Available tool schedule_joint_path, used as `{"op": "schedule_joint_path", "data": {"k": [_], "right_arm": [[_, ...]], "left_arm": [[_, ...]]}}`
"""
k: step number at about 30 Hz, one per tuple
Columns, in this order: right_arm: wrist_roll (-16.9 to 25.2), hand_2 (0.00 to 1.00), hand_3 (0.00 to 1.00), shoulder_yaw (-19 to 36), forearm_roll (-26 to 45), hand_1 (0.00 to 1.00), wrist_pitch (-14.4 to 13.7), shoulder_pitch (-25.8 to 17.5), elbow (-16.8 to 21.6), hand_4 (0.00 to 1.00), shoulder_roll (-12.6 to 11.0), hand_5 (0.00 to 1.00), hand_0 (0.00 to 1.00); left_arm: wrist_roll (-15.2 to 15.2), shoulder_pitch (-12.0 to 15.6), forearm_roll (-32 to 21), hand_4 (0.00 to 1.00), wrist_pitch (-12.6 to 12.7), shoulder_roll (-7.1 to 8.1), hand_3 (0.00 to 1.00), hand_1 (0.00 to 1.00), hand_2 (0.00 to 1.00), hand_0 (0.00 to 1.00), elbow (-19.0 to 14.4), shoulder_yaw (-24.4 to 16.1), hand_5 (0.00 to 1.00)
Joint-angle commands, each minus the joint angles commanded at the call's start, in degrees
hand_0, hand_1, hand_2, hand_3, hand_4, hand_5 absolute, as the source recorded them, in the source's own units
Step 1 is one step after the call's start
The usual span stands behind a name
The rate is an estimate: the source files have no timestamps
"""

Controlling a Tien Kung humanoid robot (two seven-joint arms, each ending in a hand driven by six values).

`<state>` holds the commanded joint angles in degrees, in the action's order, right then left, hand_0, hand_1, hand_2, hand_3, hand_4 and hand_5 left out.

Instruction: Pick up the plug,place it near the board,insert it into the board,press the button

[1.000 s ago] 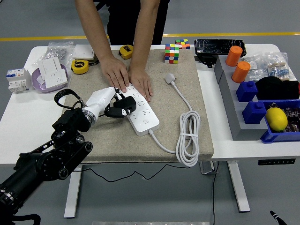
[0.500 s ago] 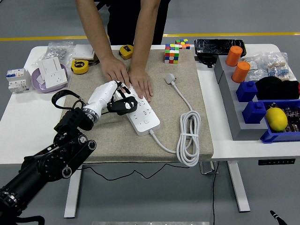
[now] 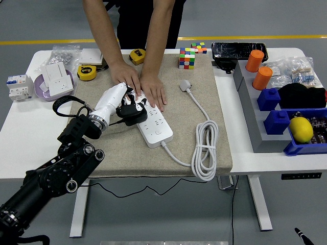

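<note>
The left hand [image 3: 116,104] grips the black plug [image 3: 134,111], which is over the left side of the white power strip [image 3: 153,124]. To insert well, I think the pins must face straight down above a socket. A person's hands [image 3: 140,87] press the strip's far end. The strip is smooth hard plastic, on a rough beige mat [image 3: 196,71].

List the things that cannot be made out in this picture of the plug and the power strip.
- Head view: the pins of the black plug are hidden under its body and the robot's white left hand, so whether they entered the white power strip is unclear.
- The strip's far end lies beneath the person's two hands.
- Any mark on its button is too small to identify.
- The right hand is outside the frame.
</note>
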<state>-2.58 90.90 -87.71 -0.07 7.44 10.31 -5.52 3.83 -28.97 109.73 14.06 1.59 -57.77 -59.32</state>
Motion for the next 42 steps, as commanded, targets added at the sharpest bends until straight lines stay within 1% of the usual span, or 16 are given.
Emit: {"op": "schedule_joint_path", "data": {"k": [5, 9, 12, 15, 16, 18, 21, 22, 26, 27, 28, 33, 34, 39, 40, 42], "right_arm": [[0.01, 0.734, 0.765, 0.08, 0.00, 0.733, -0.02, -0.05, 0.00, 0.998, 0.04, 0.968, 0.813], [0.01, 0.734, 0.765, 0.20, 0.00, 0.733, -0.04, -0.13, 0.00, 0.998, 0.05, 0.968, 0.813], [-0.04, 0.734, 0.765, 0.27, -0.07, 0.733, -0.04, -0.23, 0.00, 0.998, 0.08, 0.968, 0.813], [-0.06, 0.734, 0.765, 0.28, -0.17, 0.733, -0.02, -0.31, 0.00, 0.998, 0.04, 0.968, 0.813], [-0.05, 0.734, 0.765, 0.23, -0.14, 0.733, -0.02, -0.30, 0.00, 0.998, 0.02, 0.968, 0.813], [-0.08, 0.734, 0.765, 0.12, -0.16, 0.733, 0.02, -0.22, 0.00, 0.998, -0.01, 0.968, 0.813], [0.00, 0.734, 0.765, -0.15, -0.01, 0.733, 0.06, -0.08, 0.00, 0.998, -0.05, 0.968, 0.813], [0.04, 0.734, 0.765, -0.29, 0.06, 0.733, 0.08, 0.02, 0.00, 0.998, -0.06, 0.969, 0.813], [0.06, 0.734, 0.765, -0.46, 0.09, 0.733, 0.10, 0.04, 0.00, 0.998, -0.12, 0.969, 0.813], [0.03, 0.734, 0.765, -0.39, -0.01, 0.733, 0.10, -0.02, 0.00, 0.998, -0.14, 0.969, 0.813], [-0.07, 0.734, 0.765, -0.19, -0.25, 0.733, 0.10, -0.16, 0.00, 0.998, -0.15, 0.970, 0.813], [-0.20, 0.734, 0.765, 0.26, -0.67, 0.733, 0.09, -0.58, 0.00, 0.998, -0.17, 0.970, 0.813], [-0.20, 0.734, 0.765, 0.28, -0.69, 0.734, 0.09, -0.55, 0.00, 0.998, -0.16, 0.970, 0.813], [0.00, 0.734, 0.765, -0.10, -0.26, 0.734, 0.10, -0.19, 0.00, 0.998, -0.18, 0.970, 0.813], [0.04, 0.734, 0.765, -0.15, -0.18, 0.734, 0.10, -0.11, 0.00, 0.998, -0.20, 0.971, 0.813], [0.09, 0.734, 0.765, -0.20, -0.08, 0.734, 0.09, 0.02, 0.00, 0.998, -0.23, 0.971, 0.813]], "left_arm": [[-0.40, 0.79, 1.20, 0.586, 1.09, -0.36, 0.176, 0.129, 0.144, 0.374, -2.82, -2.94, 0.390], [-0.84, 2.20, 1.57, 0.586, 2.08, -0.86, 0.176, 0.129, 0.144, 0.374, -5.42, -6.69, 0.390], [-1.59, 2.71, -0.22, 0.597, 2.61, -0.68, 0.188, 0.141, 0.150, 0.373, -6.30, -8.39, 0.400], [-2.43, 2.61, -4.19, 0.597, 1.33, -0.34, 0.188, 0.141, 0.150, 0.373, -5.13, -8.73, 0.400], [-2.47, 2.51, -5.15, 0.958, 0.76, -0.35, 0.533, 0.581, 0.545, 0.608, -4.62, -8.59, 0.464], [-2.20, 1.94, -6.56, 0.958, -1.18, -0.55, 0.533, 0.581, 0.545, 0.608, -2.93, -7.42, 0.464], [-1.38, 1.11, -6.86, 0.958, -3.29, -0.92, 0.533, 0.581, 0.545, 0.608, -0.88, -5.61, 0.464], [-0.88, 0.59, -6.40, 0.998, -4.10, -1.14, 0.732, 0.749, 0.712, 0.704, 0.33, -4.64, 0.478], [0.16, -0.33, -5.27, 0.998, -5.55, -1.52, 0.732, 0.749, 0.712, 0.704, 3.28, -2.46, 0.478], [0.24, -0.42, -5.03, 0.998, -5.64, -1.59, 0.732, 0.749, 0.712, 0.704, 3.71, -2.19, 0.478], [0.28, -0.46, -4.45, 0.998, -5.63, -1.59, 0.770, 0.811, 0.744, 0.731, 4.16, -2.02, 0.431], [0.97, -0.66, -1.02, 0.998, -5.36, -1.59, 0.770, 0.811, 0.744, 0.731, 5.22, -0.98, 0.431], [1.03, -0.69, -0.74, 0.998, -5.29, -1.59, 0.743, 0.768, 0.709, 0.704, 5.42, -0.67, 0.323], [1.92, -0.91, 3.28, 0.998, -4.83, -1.59, 0.743, 0.768, 0.709, 0.704, 6.28, 0.51, 0.323], [2.16, -1.04, 4.32, 0.998, -4.83, -1.59, 0.682, 0.700, 0.654, 0.639, 6.43, 0.77, 0.287], [2.64, -1.25, 6.84, 0.998, -4.85, -1.59, 0.682, 0.700, 0.654, 0.639, 6.63, 1.19, 0.287]]}}
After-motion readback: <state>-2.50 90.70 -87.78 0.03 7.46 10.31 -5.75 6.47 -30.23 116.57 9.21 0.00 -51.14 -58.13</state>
